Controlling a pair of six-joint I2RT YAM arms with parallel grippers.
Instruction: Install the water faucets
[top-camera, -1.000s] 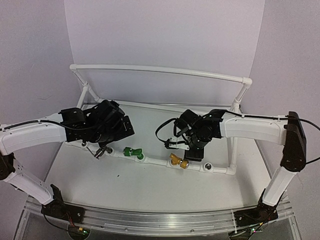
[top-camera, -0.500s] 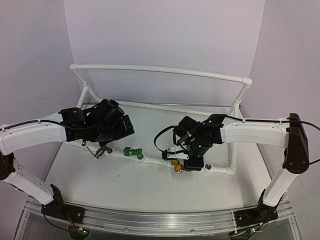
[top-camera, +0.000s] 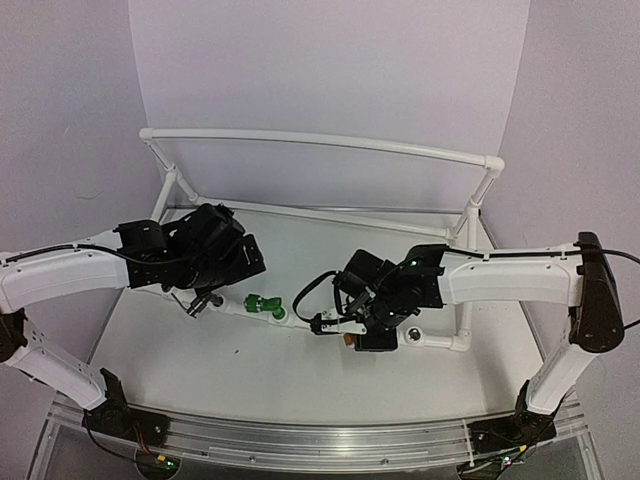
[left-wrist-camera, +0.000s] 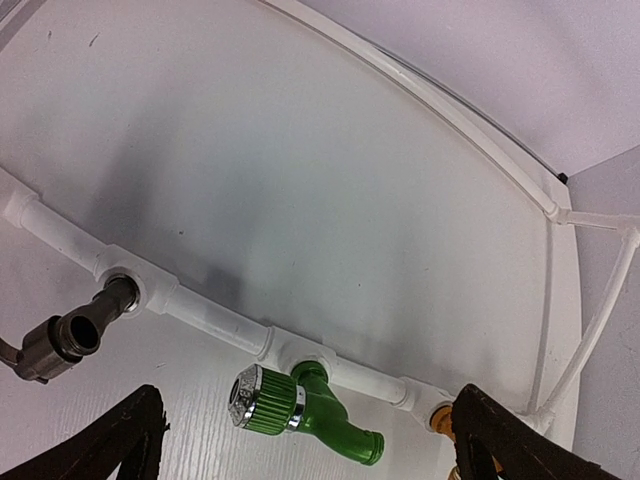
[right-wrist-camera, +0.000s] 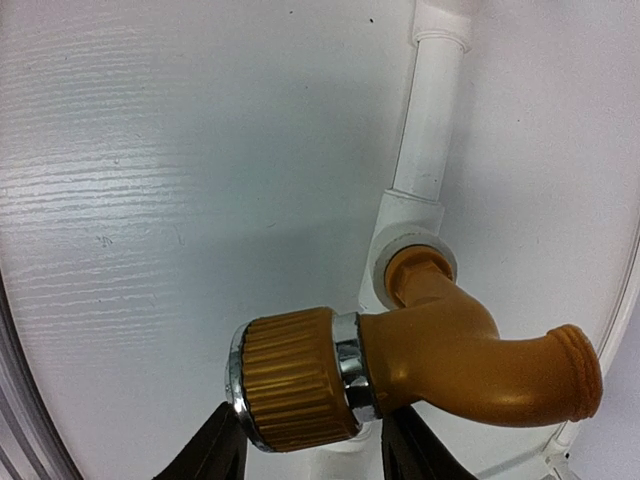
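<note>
The brass-gold faucet (right-wrist-camera: 440, 345) sits screwed into a socket of the white pipe frame (right-wrist-camera: 425, 120). My right gripper (right-wrist-camera: 310, 450) is shut on its ribbed knob, one finger at each end. In the top view my right gripper (top-camera: 350, 335) covers nearly all of this faucet. The bright green faucet (top-camera: 265, 305) stands in the middle socket and also shows in the left wrist view (left-wrist-camera: 300, 405). The dark grey faucet (left-wrist-camera: 60, 340) is in the left socket. My left gripper (left-wrist-camera: 308, 425) is open and empty, hovering left of the green faucet; in the top view it (top-camera: 205, 298) is over the grey faucet (top-camera: 197, 305).
The white pipe frame (top-camera: 320, 140) has a raised back rail and a low front rail (left-wrist-camera: 215, 320) that carries the sockets. One open socket (top-camera: 414, 335) lies right of my right gripper. A cable loops beside my right wrist (top-camera: 305, 290).
My right gripper has swung left and toward the near edge, turning about the brass faucet, which is now nearly hidden under it. The left arm has barely moved.
</note>
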